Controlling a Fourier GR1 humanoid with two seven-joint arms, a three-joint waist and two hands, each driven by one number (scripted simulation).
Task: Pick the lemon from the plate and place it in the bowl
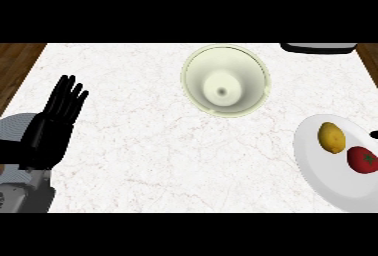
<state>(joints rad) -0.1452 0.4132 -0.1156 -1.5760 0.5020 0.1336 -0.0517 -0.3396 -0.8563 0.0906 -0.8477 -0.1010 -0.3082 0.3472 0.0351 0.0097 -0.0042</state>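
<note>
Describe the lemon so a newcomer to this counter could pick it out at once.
Start at the white marble counter and go to the round white plate at its right edge, below and right of the pale green bowl. Two fruits lie on the plate. The oval yellow lemon is the upper-left one; its neighbour is a round red tomato.

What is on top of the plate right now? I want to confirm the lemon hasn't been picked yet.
The plate holds the lemon and a tomato beside it. Nothing covers them; the plate's right side is cut off by the view's edge.
</note>
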